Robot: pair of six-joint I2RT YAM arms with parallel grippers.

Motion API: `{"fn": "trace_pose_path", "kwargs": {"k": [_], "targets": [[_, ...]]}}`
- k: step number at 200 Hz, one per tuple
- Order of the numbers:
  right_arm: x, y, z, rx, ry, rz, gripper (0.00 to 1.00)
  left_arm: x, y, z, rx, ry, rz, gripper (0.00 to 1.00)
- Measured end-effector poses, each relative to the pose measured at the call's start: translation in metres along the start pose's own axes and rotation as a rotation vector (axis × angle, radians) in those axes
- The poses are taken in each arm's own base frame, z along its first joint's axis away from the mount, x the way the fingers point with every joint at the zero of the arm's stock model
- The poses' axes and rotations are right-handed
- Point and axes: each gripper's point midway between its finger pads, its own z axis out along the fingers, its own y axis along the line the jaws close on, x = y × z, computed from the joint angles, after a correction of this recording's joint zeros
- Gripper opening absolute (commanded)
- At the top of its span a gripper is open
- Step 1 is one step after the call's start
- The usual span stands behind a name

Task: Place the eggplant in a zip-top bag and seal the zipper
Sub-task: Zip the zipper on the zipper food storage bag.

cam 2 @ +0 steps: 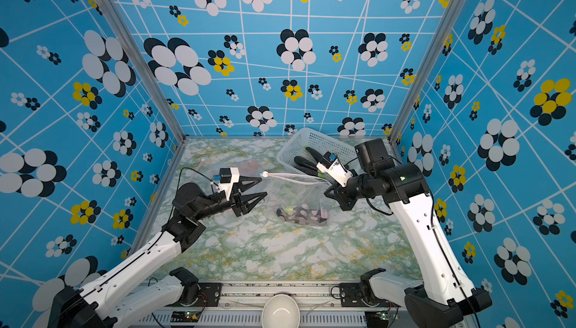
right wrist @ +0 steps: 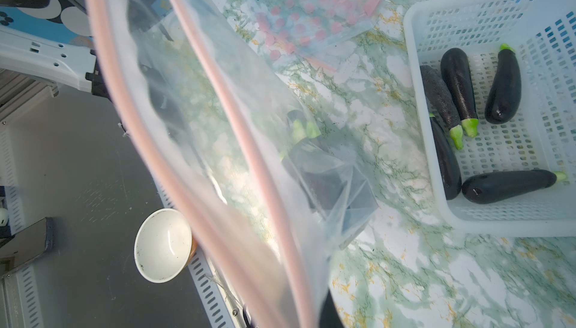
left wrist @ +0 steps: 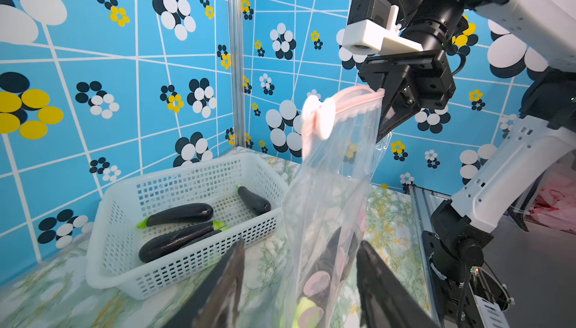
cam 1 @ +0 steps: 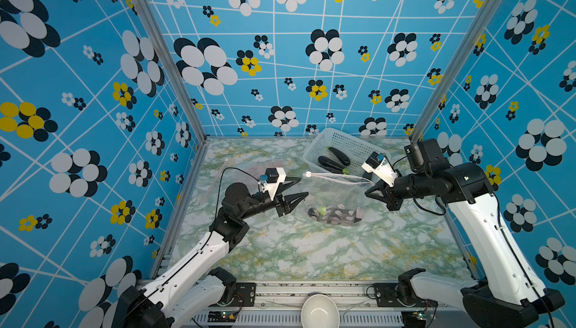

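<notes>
**Clerk:** Eggplants, count?

**Checker:** Five eggplants (right wrist: 503, 89) lie loose in the basket (cam 1: 352, 147). One eggplant (cam 1: 335, 214) for certain lies at the bottom of the bag (cam 1: 339, 192), which rests on the worktop (cam 1: 311, 248). I cannot tell whether another lies beside it behind the film.

**Clerk:** Bags?

**Checker:** Two, both clear with pink dots and a pink zipper. One is held up. The second bag (right wrist: 314, 11) lies flat at the back of the worktop, behind the left claw (cam 1: 304, 187).

**Clerk:** Other items?

**Checker:** One white basket, back right. One white bowl (cam 1: 319, 312) at the front rail. One white slider (cam 1: 308, 174) at the zipper end away from the right claw (cam 1: 369, 191). In the right wrist view the two pink zipper strips stand apart.

**Clerk:** Claws?

**Checker:** Two. The right claw is clamped on the bag's top corner, and the bag hangs from it. The left claw has its jaws apart and grips nothing, its tips just beside the slider end. Its fingers (left wrist: 224, 279) frame the lower bag, and I cannot tell whether they touch it.

**Clerk:** Arm poses?

**Checker:** The left arm slants up from the front left, wrist level, claw pointing at the bag. The right arm rises from the front right, its forearm slants up toward the back, and its claw points left and steeply down at the bag.
</notes>
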Motion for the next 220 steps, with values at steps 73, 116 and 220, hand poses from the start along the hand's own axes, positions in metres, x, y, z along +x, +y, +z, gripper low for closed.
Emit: {"fn": "trace_pose_path", "kwargs": {"k": [73,116,220], "targets": [[-0.002,0.004,0.0,-0.022,-0.012,-0.001,0.0,-0.012,-0.007,0.007,0.077,-0.05,-0.017,0.41],[-0.003,0.005,0.0,-0.032,-0.018,-0.001,0.0,-0.01,-0.009,0.012,0.113,-0.035,-0.027,0.3],[-0.004,0.006,0.0,-0.037,-0.023,-0.002,0.0,-0.015,-0.012,0.01,0.123,-0.05,-0.008,0.0]]}}
